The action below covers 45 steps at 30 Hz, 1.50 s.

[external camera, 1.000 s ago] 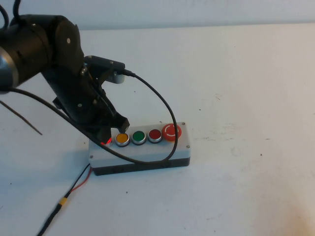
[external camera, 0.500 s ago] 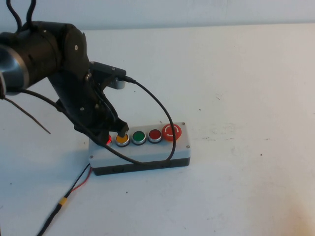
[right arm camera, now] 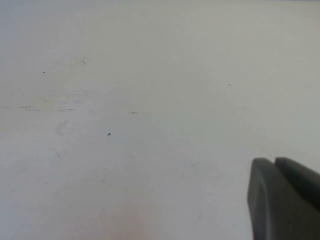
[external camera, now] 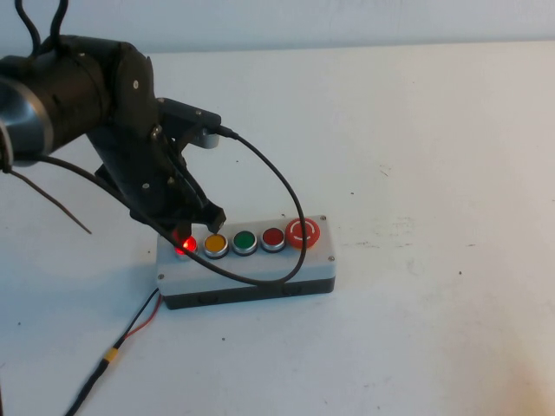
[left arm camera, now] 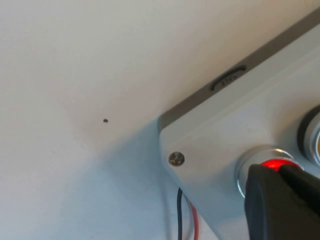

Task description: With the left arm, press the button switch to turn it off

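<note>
The grey box (external camera: 251, 270) lies on the white table, with a row of buttons on top. The button switch (external camera: 184, 246) is the leftmost one. It glows bright red inside a silver ring. My left arm (external camera: 104, 113) leans over the box's left end. My left gripper (external camera: 187, 234) is shut, with its tip right on or just above that button. In the left wrist view, the shut left gripper (left arm camera: 276, 170) covers most of the glowing button switch (left arm camera: 270, 163) near the box's corner (left arm camera: 210, 145). My right gripper (right arm camera: 274, 161) is shut over bare table, seen only in the right wrist view.
Along the row come a yellow button (external camera: 215, 244), a green button (external camera: 244, 242), a darker red button (external camera: 273, 237) and the big red mushroom button (external camera: 303, 232). The arm's black cable (external camera: 286, 195) loops over the box's front. Red and black wires (external camera: 130, 334) trail from the box's left end.
My left gripper has shifted slightly over the box's left end. The button's red glow shows more plainly under the tip now.
</note>
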Motion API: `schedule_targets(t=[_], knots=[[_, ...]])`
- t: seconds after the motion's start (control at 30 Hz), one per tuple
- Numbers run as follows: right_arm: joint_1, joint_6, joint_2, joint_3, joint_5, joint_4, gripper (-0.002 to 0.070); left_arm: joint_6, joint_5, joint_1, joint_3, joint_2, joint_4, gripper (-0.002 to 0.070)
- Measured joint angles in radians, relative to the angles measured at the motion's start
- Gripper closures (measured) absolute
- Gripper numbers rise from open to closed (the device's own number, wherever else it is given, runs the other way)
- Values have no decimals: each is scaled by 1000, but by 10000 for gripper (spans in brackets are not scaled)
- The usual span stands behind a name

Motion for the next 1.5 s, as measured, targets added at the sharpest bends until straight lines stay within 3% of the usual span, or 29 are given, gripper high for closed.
schedule_targets(t=[0.8, 1.07, 1.5], knots=[[0, 0, 0, 0, 0, 0, 692, -8, 16, 0, -7, -14, 0, 677], [0, 0, 0, 0, 0, 0, 692, -48, -200, 0, 242, -394, -11, 677], [0, 0, 0, 0, 0, 0, 692, -161, -629, 0, 840, -1063, -26, 677]])
